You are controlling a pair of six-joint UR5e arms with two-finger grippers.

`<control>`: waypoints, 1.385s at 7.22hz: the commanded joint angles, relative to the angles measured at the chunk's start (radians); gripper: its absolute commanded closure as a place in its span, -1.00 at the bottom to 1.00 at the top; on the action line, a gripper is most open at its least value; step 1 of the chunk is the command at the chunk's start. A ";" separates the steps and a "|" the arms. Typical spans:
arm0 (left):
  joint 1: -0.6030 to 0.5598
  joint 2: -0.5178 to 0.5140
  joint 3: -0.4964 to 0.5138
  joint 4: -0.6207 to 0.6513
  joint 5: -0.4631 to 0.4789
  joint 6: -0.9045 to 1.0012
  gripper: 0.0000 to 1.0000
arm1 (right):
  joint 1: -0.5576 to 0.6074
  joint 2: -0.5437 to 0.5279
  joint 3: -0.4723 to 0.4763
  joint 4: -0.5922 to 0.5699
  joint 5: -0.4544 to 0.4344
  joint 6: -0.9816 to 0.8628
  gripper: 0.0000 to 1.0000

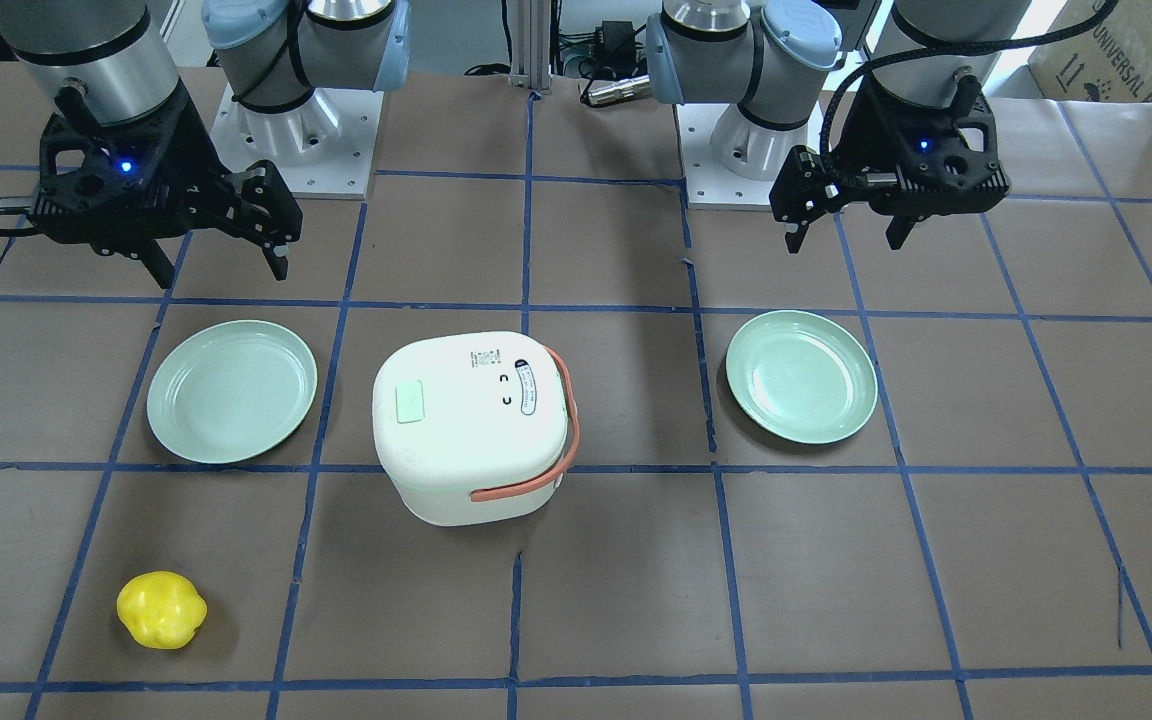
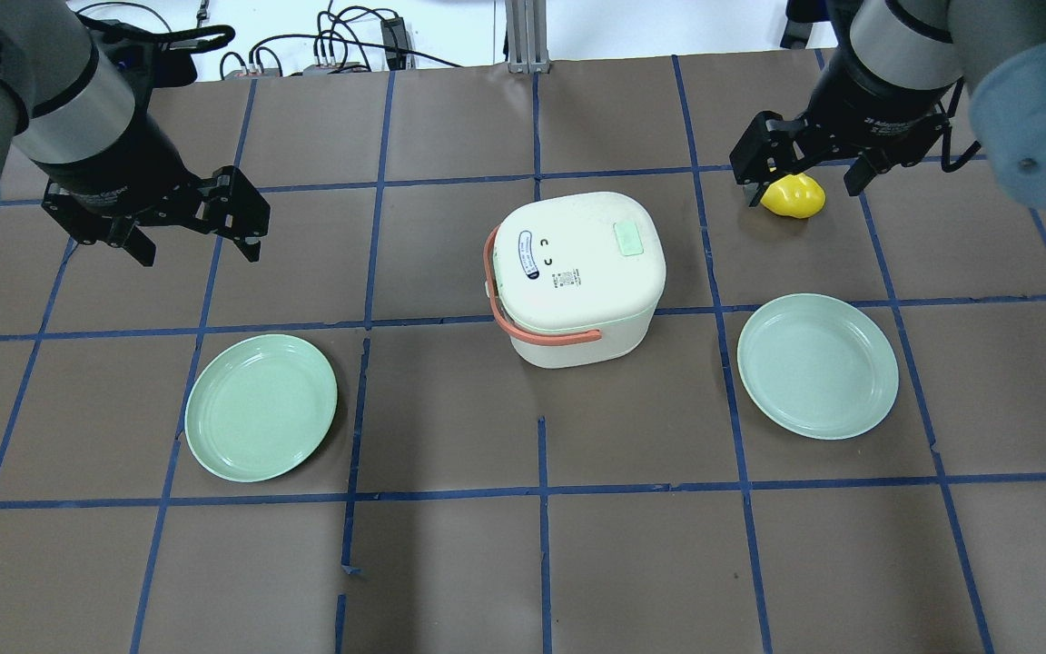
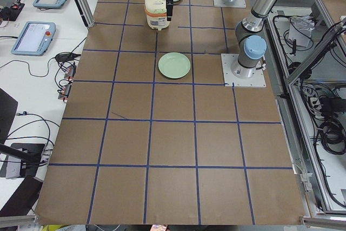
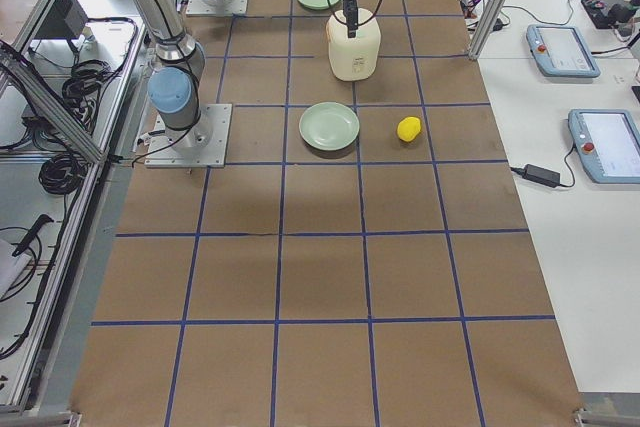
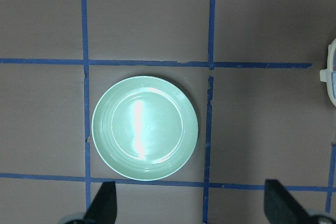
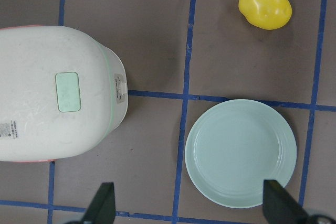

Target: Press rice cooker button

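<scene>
rice cooker [image 2: 577, 282]: white, lid shut, on the bench [image 2: 450, 563] between the two arms. likely button is the pale green pad [image 6: 68, 92] on the lid top. a small latch tab [image 6: 121, 86] at the lid seam is the other candidate; cannot settle which from these views.

key relation: the right end effector [image 2: 800, 182] is the nearer one. the cooker lies to its left and lower, toward the robot's midline. pad and tab both sit on the half of the cooker facing this end effector. the pad's long axis runs across the line joining the two fingertips.

the left end effector [image 2: 197, 252] is well apart from the cooker, which lies off to its right. the salmon handle [image 2: 546, 336] is folded down on that side, and the left wrist camera catches only an edge of the cooker.

both end effectors hang above the bench, fingers spread apart, holding nothing.

judgement: a job for the right arm, which would need to go left and down onto the lid.

counts:
- rice cooker: 1
- pale green plates: 2. left plate [image 2: 261, 407] is roughly beneath the left end effector; right plate [image 2: 817, 365] is roughly beneath the right one.
- yellow toy fruit [image 1: 161, 609]: 1, beyond the right end effector, away from the base.
</scene>
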 commanded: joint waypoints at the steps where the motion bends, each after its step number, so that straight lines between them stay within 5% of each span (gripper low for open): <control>1: 0.000 0.000 0.000 -0.001 0.000 0.000 -1.00 | 0.000 0.001 0.001 -0.002 0.004 0.010 -0.07; 2: 0.000 0.000 0.000 0.000 0.000 0.000 -1.00 | 0.000 0.001 -0.001 -0.005 0.004 0.012 0.59; 3: 0.000 0.000 0.000 0.000 0.000 0.000 -1.00 | 0.002 0.000 -0.002 -0.014 0.006 0.017 0.88; 7: 0.000 0.000 0.000 0.000 0.000 0.000 -1.00 | 0.017 0.006 -0.016 -0.054 0.016 0.017 0.85; 10: 0.000 0.000 0.000 0.000 0.000 0.000 -1.00 | 0.170 0.078 -0.014 -0.149 0.012 0.056 0.81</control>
